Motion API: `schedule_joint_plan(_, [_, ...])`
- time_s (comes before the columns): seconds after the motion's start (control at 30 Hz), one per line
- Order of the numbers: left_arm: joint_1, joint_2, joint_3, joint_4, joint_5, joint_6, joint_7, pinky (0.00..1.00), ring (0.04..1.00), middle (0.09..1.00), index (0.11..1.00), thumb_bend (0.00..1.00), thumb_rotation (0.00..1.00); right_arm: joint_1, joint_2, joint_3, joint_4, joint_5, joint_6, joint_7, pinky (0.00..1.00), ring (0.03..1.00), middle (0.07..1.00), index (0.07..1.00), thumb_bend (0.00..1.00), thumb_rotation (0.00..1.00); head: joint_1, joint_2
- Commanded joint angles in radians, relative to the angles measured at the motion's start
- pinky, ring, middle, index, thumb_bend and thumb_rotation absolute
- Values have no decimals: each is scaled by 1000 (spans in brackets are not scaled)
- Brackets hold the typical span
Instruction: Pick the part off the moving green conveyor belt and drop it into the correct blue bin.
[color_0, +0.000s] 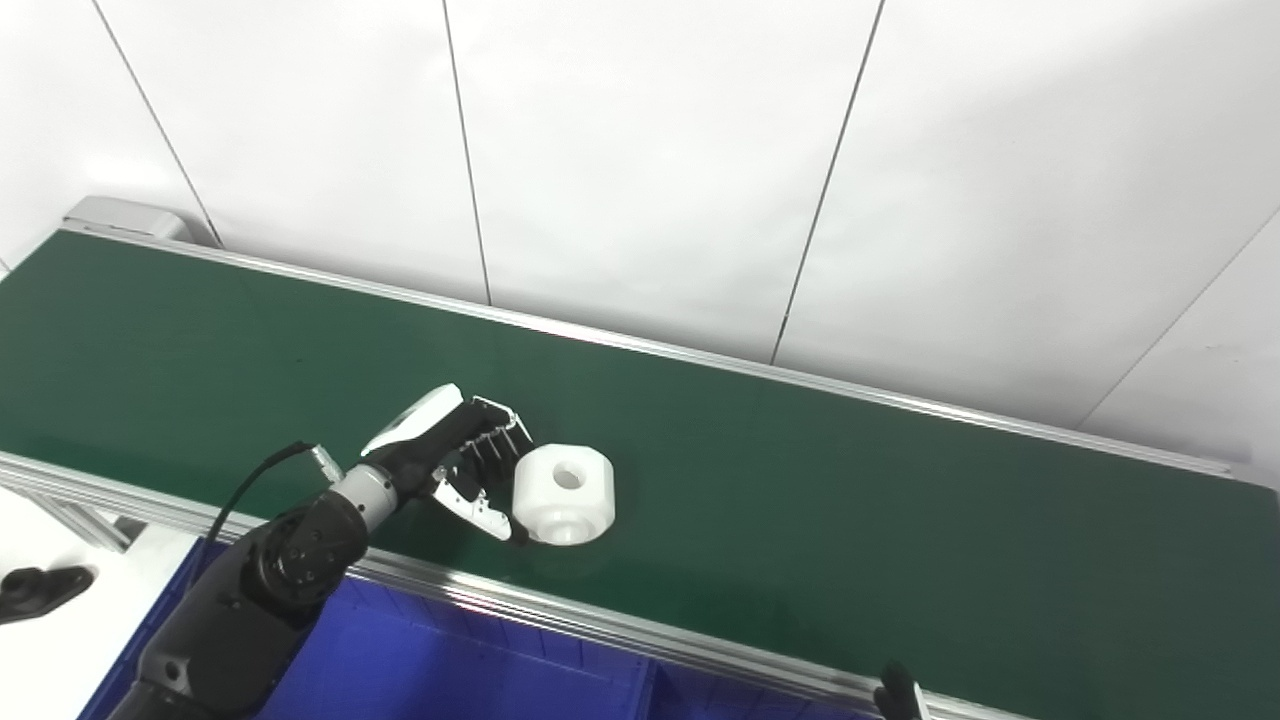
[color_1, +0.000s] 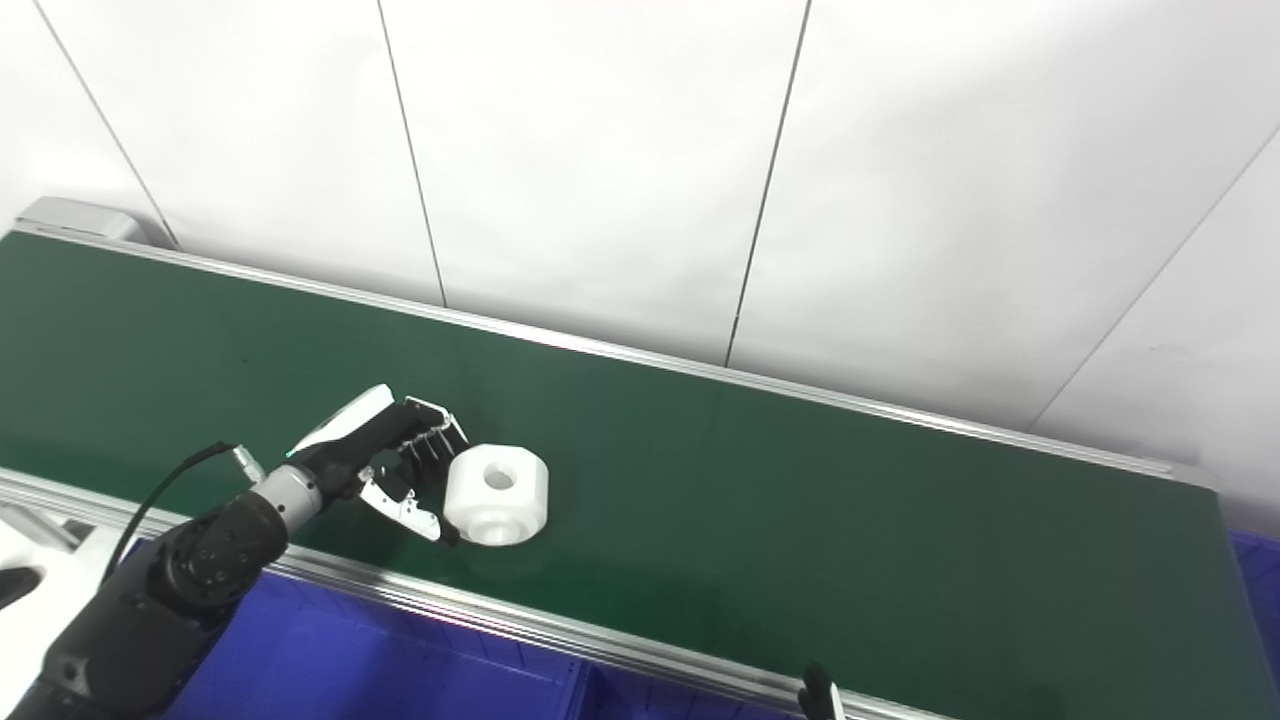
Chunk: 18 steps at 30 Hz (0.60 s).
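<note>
Conveyor belt (color_0: 900, 520): a long green run crossing the frame on a slant, aluminium rails along both edges, a white panelled wall (color_0: 650, 150) close behind the far rail. Wide bare belt lies to the right of the part; room to lift is plentiful upward and toward the wall, less toward the near rail.

Blue bin (color_0: 450, 660): sits below the near rail, right under the work. A divider shows further right, so there looks to be more than one compartment. Which is the correct one cannot be told from here. The near rail is the edge to clear on the way down.

Left hand (color_0: 462, 455): reaches over the near rail, fingers spread and thumb held apart, cupped toward the part's left side, touching it or just short of it. Nothing is gripped yet.

Part (color_0: 563, 494): a white, squat, faceted block with a round hole in its top, resting on the belt near the near rail. It looks rigid, probably plastic, smooth and likely slippery, not fragile. The best hold appears to be across two opposite flat side faces.

Right hand (color_0: 898, 692): only a dark tip shows at the bottom edge; its fingers cannot be made out.
</note>
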Motion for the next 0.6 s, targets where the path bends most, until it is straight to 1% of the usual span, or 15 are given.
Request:
schedule_joint_plan(0.0, [-9,21,5,-22,5,-2,6,405,459,495,478,524,0,11,3,0,-30,8,5,3,1000,998,1000,1000,795,1000,0,1])
schedule_joint_plan(0.07, [-7,22,9,-24,-7,-2,5,409,464,499,475,523,0,10,2,0,-30,12,8,5,1000,999,1000,1000,800,1000,1,2])
schedule_joint_plan(0.2, [-1,27,19,-37,-16,4,4,383,446,496,477,524,0,11,1,-2,-28,8,11,3,1000,999,1000,1000,804,1000,3,3])
schedule_joint_plan(0.33, [10,58,35,-85,-5,-8,5,391,442,488,481,525,0,12,2,-2,-35,2,14,1,1000,998,1000,1000,807,1000,18,13])
schedule_joint_plan(0.37, [14,64,41,-104,-7,-3,1,376,434,490,480,524,0,12,2,-2,-36,2,14,1,1000,998,1000,1000,807,1000,18,13])
schedule_joint_plan(0.4, [19,70,49,-123,-16,-4,-2,355,422,488,480,524,0,12,1,-2,-40,4,17,2,1000,998,1000,1000,805,1000,36,24])
schedule_joint_plan(0.43, [28,78,58,-155,-26,7,-11,339,409,481,483,524,0,11,-2,-3,-45,6,23,4,1000,999,1000,1000,806,1000,43,28])
schedule_joint_plan(0.47, [36,85,66,-191,-33,26,-23,337,407,478,484,524,0,11,-6,-4,-53,12,30,7,1000,1000,1000,1000,807,1000,67,42])
schedule_joint_plan(0.5, [46,92,75,-229,-36,50,-36,339,407,475,486,525,0,11,-8,-5,-58,15,36,9,1000,1000,1000,1000,809,1000,67,42])
schedule_joint_plan(0.53, [54,98,81,-269,-34,81,-52,339,408,474,487,525,0,10,-12,-8,-66,21,46,12,1000,1000,1000,1000,810,1000,95,59])
schedule_joint_plan(0.57, [65,108,88,-310,-34,107,-68,344,411,474,487,525,0,9,-14,-10,-72,26,52,13,1000,1000,1000,1000,813,1000,99,62])
